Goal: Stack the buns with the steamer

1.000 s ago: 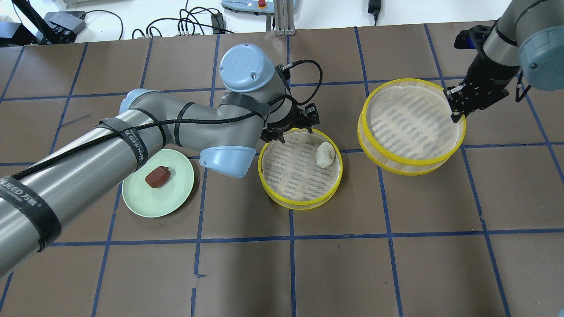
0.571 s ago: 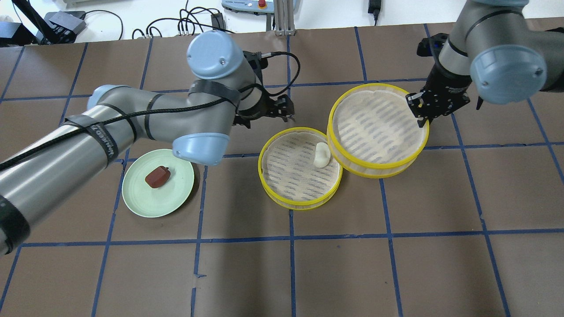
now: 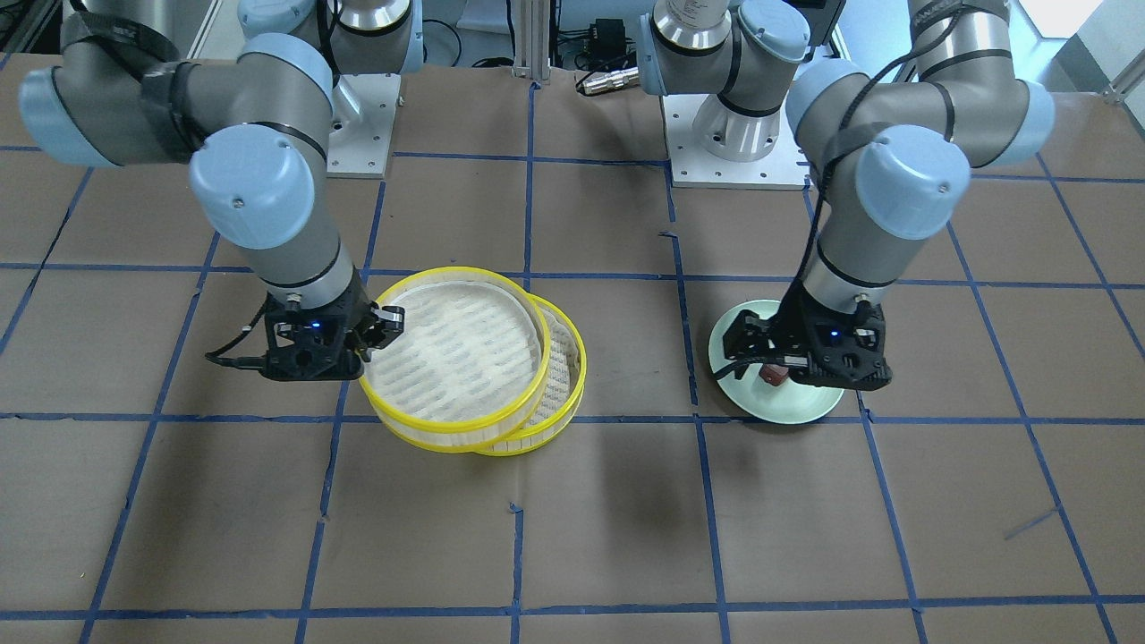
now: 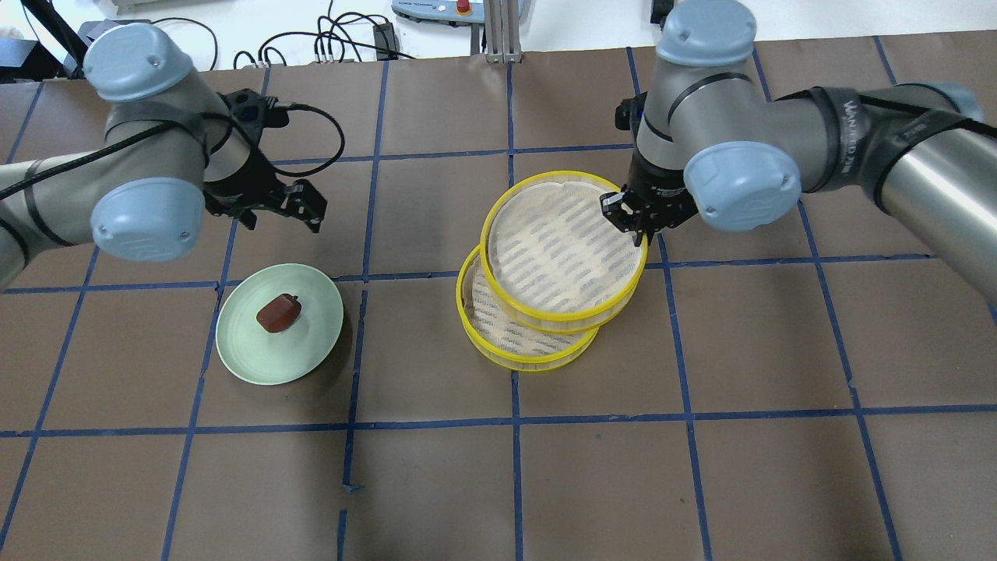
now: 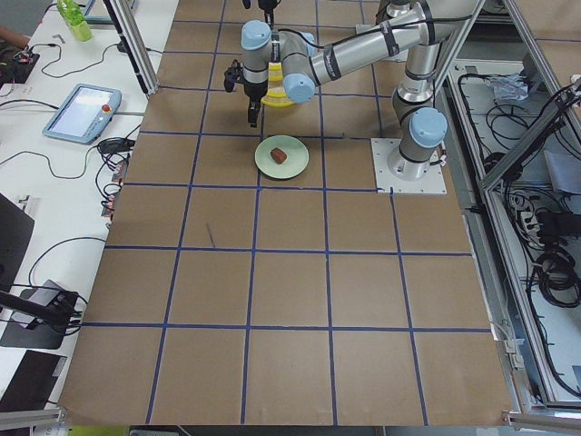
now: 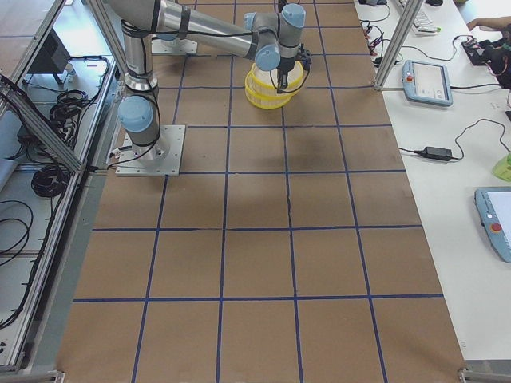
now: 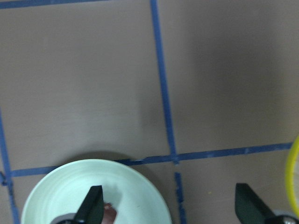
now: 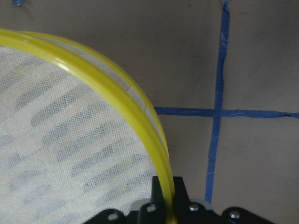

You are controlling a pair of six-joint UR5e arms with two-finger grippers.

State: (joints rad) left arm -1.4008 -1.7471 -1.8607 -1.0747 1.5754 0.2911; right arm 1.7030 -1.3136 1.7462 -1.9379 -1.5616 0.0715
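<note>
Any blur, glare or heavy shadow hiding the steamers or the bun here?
Overhead view: evenly lit, red-brown bun crisp. Left wrist view: soft focus, broad shadow across the upper right. Right wrist view: small glare streak on the yellow rim of the upper steamer.

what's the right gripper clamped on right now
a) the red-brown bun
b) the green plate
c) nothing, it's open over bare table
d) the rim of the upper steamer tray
D: the right gripper pinches the yellow rim of the upper steamer tray, with a finger on each side of the rim in the right wrist view. The red-brown bun lies on the green plate, far from that gripper.
</note>
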